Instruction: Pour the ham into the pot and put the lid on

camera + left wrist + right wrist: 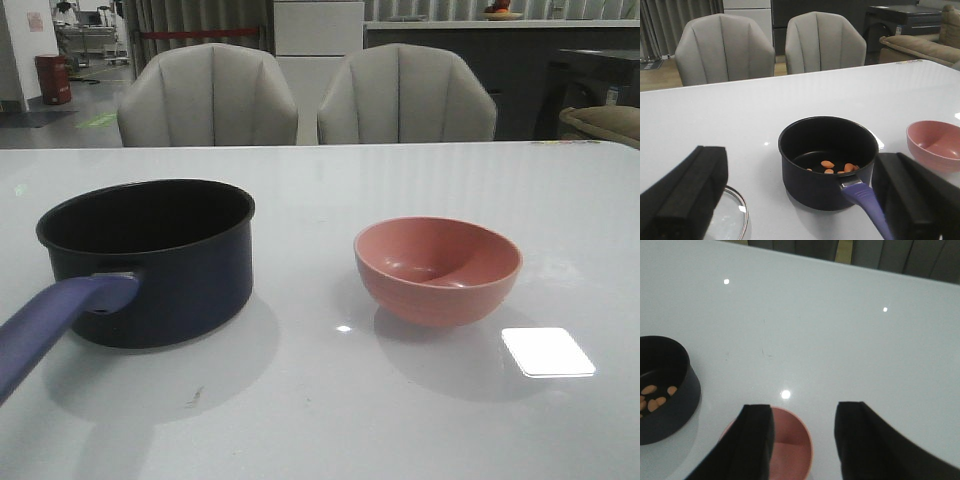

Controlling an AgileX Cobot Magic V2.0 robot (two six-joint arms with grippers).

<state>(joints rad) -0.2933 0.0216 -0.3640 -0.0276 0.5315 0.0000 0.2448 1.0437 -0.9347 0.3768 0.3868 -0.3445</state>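
Front view: we see the dark navy round saucepan [150, 260] at the left of the white table [420, 420], its long purple-blue handle [55, 320] running out toward 8 o'clock. The salmon-pink round bowl [438, 268] stands well apart at the pot's 3 o'clock and looks empty. Neither arm nor the lid appears here.

Left wrist view: the orange-pink diced ham [835, 168] lies on the pot's floor, so we judge pouring complete and covering as the remaining step. The round glass lid with steel rim [732, 220] lies flat on the table at the pot's 8 o'clock, partly hidden under one finger of the left gripper [800, 200], whose jaws stand wide apart and empty. The lid is just beside this gripper; we judge the left arm the nearer one.

Right wrist view: the right gripper [805, 440] hangs over the pink bowl, jaws spread and holding nothing. The pot lies toward 9 o'clock, ham visible inside.
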